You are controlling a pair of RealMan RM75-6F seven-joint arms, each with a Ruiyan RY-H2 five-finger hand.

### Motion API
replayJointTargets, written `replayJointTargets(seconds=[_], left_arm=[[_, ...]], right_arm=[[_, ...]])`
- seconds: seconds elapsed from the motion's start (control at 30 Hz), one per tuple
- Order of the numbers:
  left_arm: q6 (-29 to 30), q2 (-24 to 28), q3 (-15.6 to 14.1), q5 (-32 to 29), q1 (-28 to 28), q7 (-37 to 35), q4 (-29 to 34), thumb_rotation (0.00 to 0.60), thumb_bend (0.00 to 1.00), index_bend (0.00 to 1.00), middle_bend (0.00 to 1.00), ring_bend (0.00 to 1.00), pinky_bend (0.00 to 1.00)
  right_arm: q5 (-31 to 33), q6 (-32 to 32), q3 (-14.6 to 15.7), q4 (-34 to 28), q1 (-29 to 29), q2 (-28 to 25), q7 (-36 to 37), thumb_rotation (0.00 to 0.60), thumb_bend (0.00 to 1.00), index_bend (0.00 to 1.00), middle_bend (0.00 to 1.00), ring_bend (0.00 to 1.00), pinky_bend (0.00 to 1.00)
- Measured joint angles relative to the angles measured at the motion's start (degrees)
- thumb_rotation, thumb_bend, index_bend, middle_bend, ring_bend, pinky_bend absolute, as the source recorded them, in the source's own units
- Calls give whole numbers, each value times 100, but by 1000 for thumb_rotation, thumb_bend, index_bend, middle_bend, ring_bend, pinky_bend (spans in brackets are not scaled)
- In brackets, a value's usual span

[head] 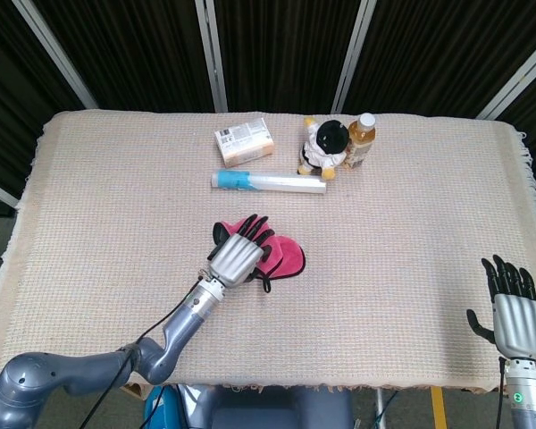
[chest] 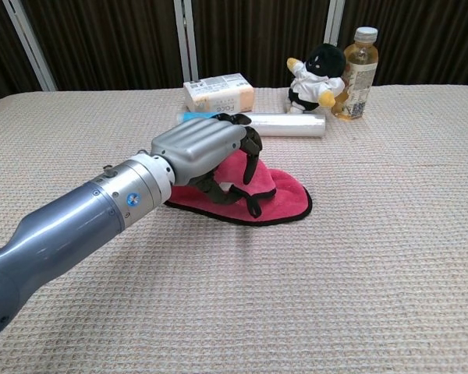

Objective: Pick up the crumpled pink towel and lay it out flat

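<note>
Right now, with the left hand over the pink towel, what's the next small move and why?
Probably close the left hand on the near fold of the pink towel and lift. The towel lies bunched and folded on the table, and the fingers are curled onto it with a fold of cloth gathered between them and the thumb. The right hand is idle at the table's edge, far off.

Head view: high, steep downward, whole table [head: 411,268]. Chest view: low, forward, close. Shared: table's middle and far edge.

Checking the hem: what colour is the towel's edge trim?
Black, around the pink towel; clearest in the chest view.
</note>
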State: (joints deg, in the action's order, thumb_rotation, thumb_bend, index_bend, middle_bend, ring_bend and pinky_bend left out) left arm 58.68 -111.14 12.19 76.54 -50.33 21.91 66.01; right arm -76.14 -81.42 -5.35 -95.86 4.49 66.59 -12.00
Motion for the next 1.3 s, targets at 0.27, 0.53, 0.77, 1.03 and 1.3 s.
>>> replayJointTargets(seconds=[0.27, 0.53, 0.77, 1.03, 1.3], left_arm=[[3, 36, -8, -3, 14, -36, 25, 600, 497, 578, 214, 0, 38], [7, 88, 151, -51, -43, -77, 144, 600, 507, 584, 217, 0, 38], [-159, 180, 650, -187, -405, 7, 356, 600, 507, 588, 220, 0, 38], [-711, 271, 1768, -797, -1426, 431, 358, 600, 506, 588, 222, 0, 38], [-1182, 193, 2692, -1682, -2781, 974, -373, 600, 506, 590, 227, 0, 39]], right_arm=[[14, 11, 2, -17, 0, -7, 10, 600, 333, 0, 0, 0, 0], [45, 53, 7, -54, 5, -17, 32, 600, 333, 0, 0, 0, 0], [116, 102, 0, -106, 19, -21, 8, 600, 333, 0, 0, 0, 0], [320, 195, -48, -211, 52, 3, -51, 600, 333, 0, 0, 0, 0], [495, 337, -106, -353, 150, 18, -203, 600, 332, 0, 0, 0, 0]])
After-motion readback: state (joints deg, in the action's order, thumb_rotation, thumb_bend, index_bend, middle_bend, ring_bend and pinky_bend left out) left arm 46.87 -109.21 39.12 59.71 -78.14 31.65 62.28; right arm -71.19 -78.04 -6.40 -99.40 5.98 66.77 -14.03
